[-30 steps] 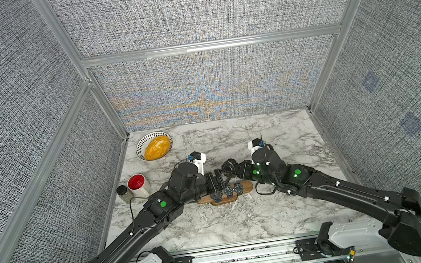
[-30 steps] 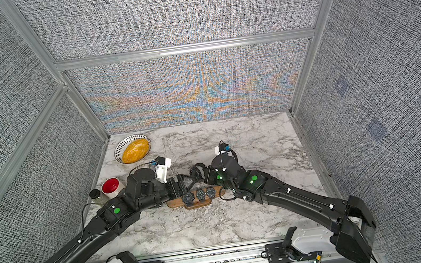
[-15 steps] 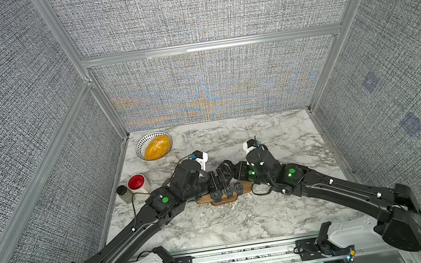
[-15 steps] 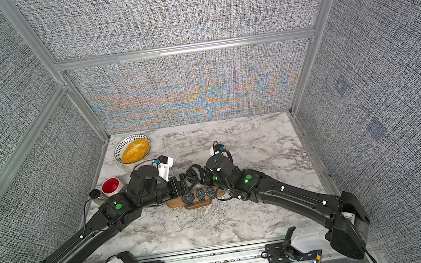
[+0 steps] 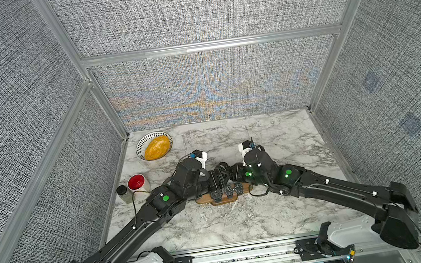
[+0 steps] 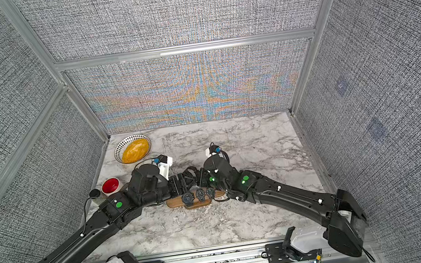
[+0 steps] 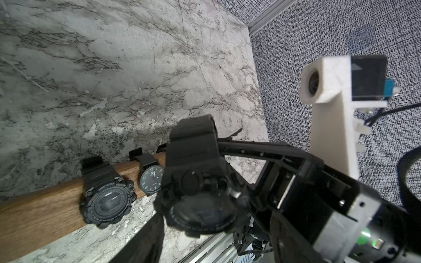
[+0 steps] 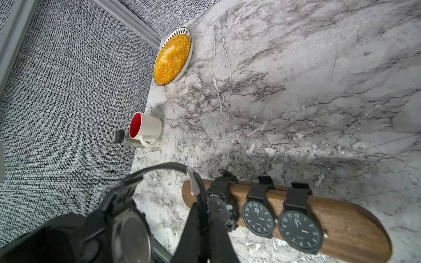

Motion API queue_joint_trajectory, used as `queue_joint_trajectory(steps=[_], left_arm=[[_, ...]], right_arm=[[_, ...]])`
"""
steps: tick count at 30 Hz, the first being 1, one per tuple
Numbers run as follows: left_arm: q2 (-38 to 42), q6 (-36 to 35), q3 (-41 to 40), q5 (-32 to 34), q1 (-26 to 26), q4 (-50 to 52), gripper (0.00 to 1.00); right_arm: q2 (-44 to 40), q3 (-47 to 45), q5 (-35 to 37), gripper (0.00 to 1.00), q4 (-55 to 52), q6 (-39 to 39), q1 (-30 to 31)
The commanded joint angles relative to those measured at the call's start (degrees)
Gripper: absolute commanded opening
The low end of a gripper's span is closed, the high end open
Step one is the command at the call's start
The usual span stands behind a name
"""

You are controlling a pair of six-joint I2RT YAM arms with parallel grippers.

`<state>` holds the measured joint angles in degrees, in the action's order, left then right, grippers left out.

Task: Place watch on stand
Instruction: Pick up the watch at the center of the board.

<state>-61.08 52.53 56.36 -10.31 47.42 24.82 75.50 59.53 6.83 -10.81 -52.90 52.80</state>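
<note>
The stand (image 5: 204,199) (image 6: 175,202) is a brown wooden bar lying on the marble, and three black watches (image 5: 228,190) (image 8: 257,218) are strapped round it. A fourth black watch (image 7: 200,205) (image 8: 129,227) hangs in the air just behind the bar, between my two grippers. My right gripper (image 8: 201,211) (image 5: 233,175) is shut on this watch's strap. My left gripper (image 7: 205,230) (image 5: 217,177) stands with its jaws either side of the watch case. Marble shows between one finger (image 7: 143,239) and the case. In both top views the held watch is lost among the dark gripper parts.
A patterned bowl (image 5: 139,147) of yellow grains sits at the back left. A white mug (image 5: 138,182) with a red inside and a small black-lidded jar (image 5: 122,192) stand against the left wall. Grey fabric walls close three sides.
The right arm has shifted a little left, bringing the watch toward the left gripper. The left gripper's jaws have narrowed around the watch case.
</note>
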Motion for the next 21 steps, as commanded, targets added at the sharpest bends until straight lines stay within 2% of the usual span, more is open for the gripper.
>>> queue_joint_trajectory(steps=[1,12,21], left_arm=[[-0.52,-0.36,0.81,1.56,-0.04,0.8,0.73],[-0.93,-0.16,1.3,2.99,-0.07,2.25,0.62],[-0.49,-0.74,1.17,4.11,-0.05,3.77,0.45]], right_arm=[[-0.09,-0.2,-0.9,0.0,2.01,0.96,0.2],[-0.61,-0.75,-1.01,0.0,1.59,1.05,0.27],[-0.12,-0.72,-3.25,0.0,2.75,2.09,0.27]])
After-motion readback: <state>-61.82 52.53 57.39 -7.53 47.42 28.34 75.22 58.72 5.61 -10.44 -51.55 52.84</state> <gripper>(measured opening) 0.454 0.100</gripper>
